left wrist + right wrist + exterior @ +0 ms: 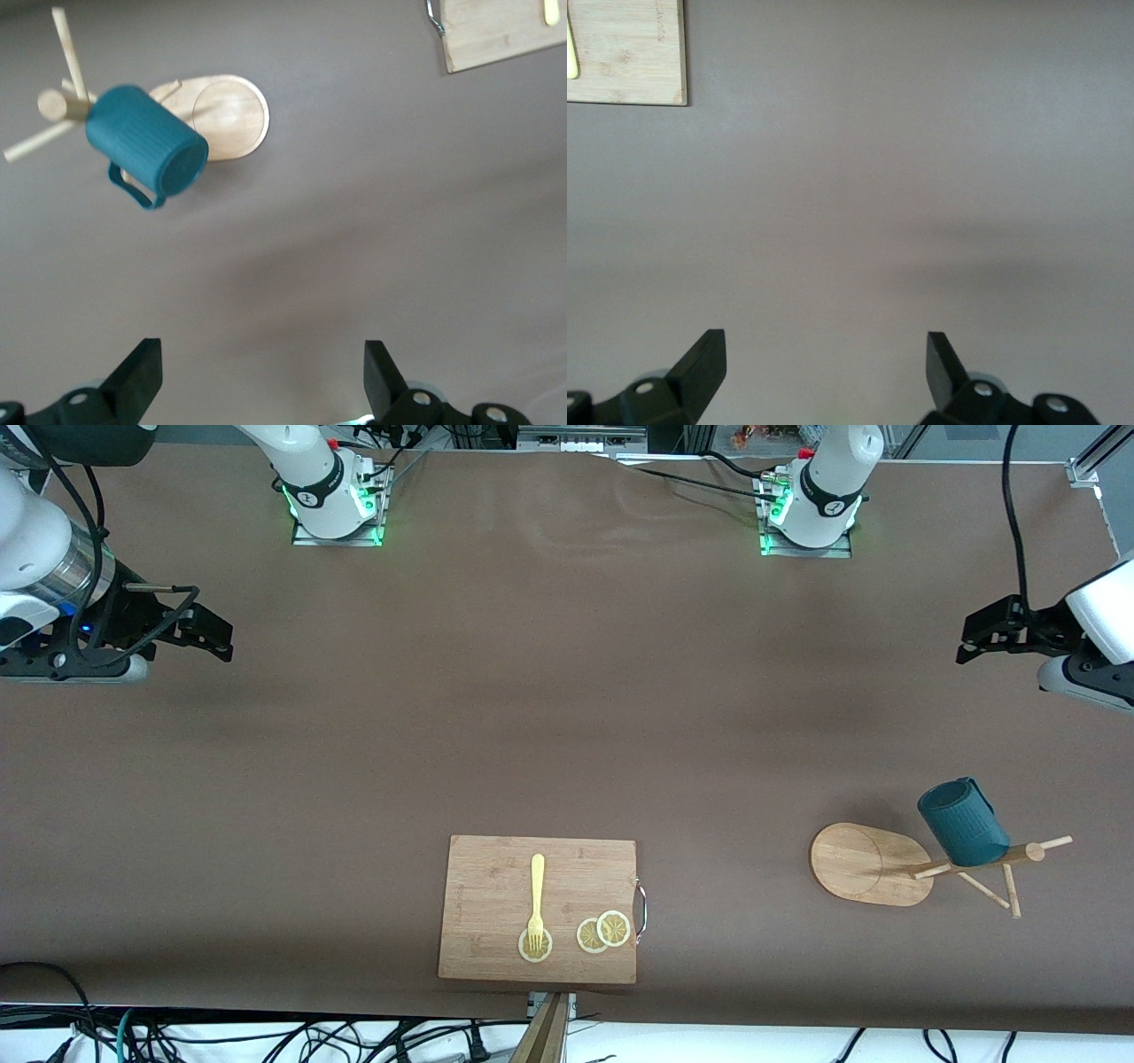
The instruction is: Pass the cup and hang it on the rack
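Note:
The dark teal cup [963, 822] hangs by its handle on a peg of the light wooden rack [864, 864], which stands near the left arm's end of the table. In the left wrist view the cup [146, 146] shows from the side beside the rack's oval base [226, 115]. My left gripper [973, 638] is open and empty, up over bare table at the left arm's end, apart from the cup; it also shows in the left wrist view [261, 376]. My right gripper [213, 633] is open and empty at the right arm's end; it also shows in the right wrist view [824, 367].
A rectangular wooden cutting board [496, 895] lies near the table's front edge at the middle, with a yellow fork [537, 899] and lemon slices [602, 932] on it. Its corner shows in the left wrist view [496, 35] and in the right wrist view [625, 49].

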`<state>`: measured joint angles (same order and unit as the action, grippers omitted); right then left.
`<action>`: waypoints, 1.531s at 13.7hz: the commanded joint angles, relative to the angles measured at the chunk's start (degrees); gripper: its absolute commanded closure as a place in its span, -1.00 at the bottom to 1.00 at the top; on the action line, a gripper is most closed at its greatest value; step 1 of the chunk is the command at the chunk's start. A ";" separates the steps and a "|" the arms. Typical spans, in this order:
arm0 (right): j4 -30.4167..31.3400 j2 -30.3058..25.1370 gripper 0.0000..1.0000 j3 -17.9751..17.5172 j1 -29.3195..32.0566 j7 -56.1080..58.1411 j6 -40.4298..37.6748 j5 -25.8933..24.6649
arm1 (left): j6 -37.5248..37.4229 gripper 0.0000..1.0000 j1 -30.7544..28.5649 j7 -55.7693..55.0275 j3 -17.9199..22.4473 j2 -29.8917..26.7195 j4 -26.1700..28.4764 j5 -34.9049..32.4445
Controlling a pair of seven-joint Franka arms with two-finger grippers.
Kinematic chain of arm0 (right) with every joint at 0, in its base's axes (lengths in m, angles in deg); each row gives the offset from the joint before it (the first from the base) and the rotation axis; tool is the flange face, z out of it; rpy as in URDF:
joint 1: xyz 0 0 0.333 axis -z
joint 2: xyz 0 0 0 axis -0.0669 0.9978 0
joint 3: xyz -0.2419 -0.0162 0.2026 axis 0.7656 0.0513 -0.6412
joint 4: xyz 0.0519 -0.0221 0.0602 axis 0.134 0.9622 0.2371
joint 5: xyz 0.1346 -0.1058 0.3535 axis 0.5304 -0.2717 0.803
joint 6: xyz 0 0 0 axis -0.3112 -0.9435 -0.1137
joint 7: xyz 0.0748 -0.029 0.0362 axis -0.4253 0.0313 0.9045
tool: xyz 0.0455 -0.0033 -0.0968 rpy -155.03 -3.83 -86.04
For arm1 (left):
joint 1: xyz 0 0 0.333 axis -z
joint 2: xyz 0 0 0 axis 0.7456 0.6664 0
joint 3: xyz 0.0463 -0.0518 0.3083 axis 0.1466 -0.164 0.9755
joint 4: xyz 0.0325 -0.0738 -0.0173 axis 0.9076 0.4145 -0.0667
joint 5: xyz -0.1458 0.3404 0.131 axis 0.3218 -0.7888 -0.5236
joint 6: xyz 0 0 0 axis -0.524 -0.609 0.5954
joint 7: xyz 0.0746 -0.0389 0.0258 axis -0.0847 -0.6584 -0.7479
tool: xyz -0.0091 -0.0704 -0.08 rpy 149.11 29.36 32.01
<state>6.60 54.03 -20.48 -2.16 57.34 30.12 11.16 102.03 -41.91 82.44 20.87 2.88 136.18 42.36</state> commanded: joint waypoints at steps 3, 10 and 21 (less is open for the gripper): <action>-1.04 0.13 -1.00 -0.06 -0.07 -0.18 -1.07 -0.13 | -3.10 -1.00 0.03 -12.64 -2.60 -2.39 2.66 -1.29; -1.04 0.13 -1.00 -0.06 -0.07 -0.18 -1.07 -0.13 | 5.32 -1.00 -3.56 -8.18 -4.87 -11.19 16.55 -1.28; -1.04 0.22 -1.00 0.02 0.02 -0.27 -0.98 -0.13 | 4.80 -1.00 -5.24 -7.54 -5.85 -9.26 15.15 -1.55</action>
<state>6.59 54.03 -20.46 -2.16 57.34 30.11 11.16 106.54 -46.78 73.41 15.40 -6.51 151.83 42.36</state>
